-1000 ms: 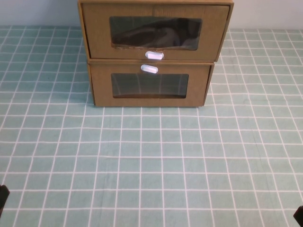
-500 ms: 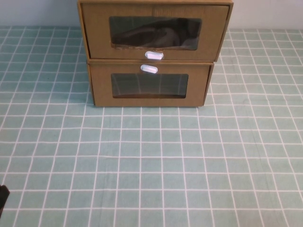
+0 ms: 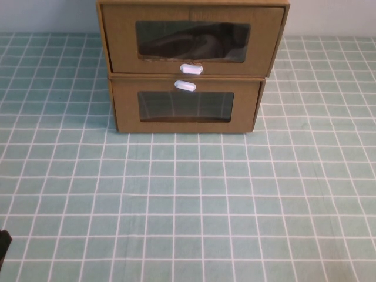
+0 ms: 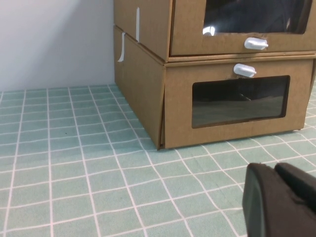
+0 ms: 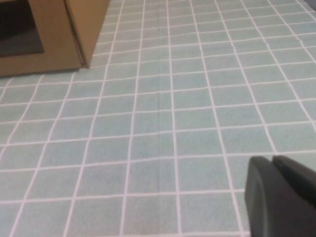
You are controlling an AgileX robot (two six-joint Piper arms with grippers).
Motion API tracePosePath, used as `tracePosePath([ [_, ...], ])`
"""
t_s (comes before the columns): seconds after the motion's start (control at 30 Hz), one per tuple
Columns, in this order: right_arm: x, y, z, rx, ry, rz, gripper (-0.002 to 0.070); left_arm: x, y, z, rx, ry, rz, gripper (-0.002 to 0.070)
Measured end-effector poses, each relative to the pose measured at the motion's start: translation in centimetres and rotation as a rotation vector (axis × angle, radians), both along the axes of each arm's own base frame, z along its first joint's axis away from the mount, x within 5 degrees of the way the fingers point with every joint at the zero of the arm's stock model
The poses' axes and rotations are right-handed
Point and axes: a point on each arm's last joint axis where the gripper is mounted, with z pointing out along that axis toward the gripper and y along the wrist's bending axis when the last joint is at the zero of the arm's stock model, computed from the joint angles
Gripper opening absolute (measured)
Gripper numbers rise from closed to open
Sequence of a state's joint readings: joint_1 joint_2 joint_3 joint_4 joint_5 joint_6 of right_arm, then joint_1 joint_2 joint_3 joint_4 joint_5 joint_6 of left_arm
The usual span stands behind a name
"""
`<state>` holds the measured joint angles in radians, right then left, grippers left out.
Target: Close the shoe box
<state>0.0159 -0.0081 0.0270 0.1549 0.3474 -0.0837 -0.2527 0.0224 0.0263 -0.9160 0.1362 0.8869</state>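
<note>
The shoe box sits at the top centre of the high view, stacked on a like cardboard box whose white tab lies above its window. The shoe box's own white pull tab sits just below its clear window, through which a dark shape shows. Its drawer front seems to overhang the lower box's face a little, but by my reading it is pushed fully home, though that is hard to judge from this angle.

The left gripper shows in the left wrist view's lower right as dark fingers lying close together, low over the green tiled tablecloth and well short of the boxes; only a dark sliver of that arm shows at the lower left edge of the high view. The right gripper appears in its wrist view's lower right, fingers likewise pressed close, over bare cloth near the lower box's corner; it does not show in the high view.

Risks from here: a push landing on the lower box or the upper drawer would do nothing useful. Too hard a shove may slide the whole stack backward, or dent the clear window if contact falls there rather than on cardboard
</note>
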Motion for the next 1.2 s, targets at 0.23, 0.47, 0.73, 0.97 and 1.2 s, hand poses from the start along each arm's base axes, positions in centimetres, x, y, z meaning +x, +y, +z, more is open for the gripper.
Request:
tracePosePath([
  [0.23, 0.0, 0.0, 0.0, -0.01, 0.001, 0.003, -0.0011, 0.0, 0.0, 0.0, 0.0, -0.001, 0.002, -0.0005],
  [0.47, 0.0, 0.0, 0.0, -0.011, 0.001, 0.003, -0.0011, 0.0, 0.0, 0.0, 0.0, -0.001, 0.002, -0.0005],
  [0.73, 0.0, 0.0, 0.0, -0.011, 0.001, 0.003, -0.0011, 0.0, 0.0, 0.0, 0.0, -0.001, 0.002, -0.0005],
  [0.97, 0.0, 0.0, 0.0, -0.011, 0.001, 0.003, -0.0011, 0.2, 0.6, 0.5, 0.04, -0.066, 0.066, -0.0005],
  [1.2, 0.0, 0.0, 0.0, -0.011, 0.002, 0.003, -0.0011, 0.3, 1.6, 0.8, 0.086, -0.12, 0.217, -0.0005],
])
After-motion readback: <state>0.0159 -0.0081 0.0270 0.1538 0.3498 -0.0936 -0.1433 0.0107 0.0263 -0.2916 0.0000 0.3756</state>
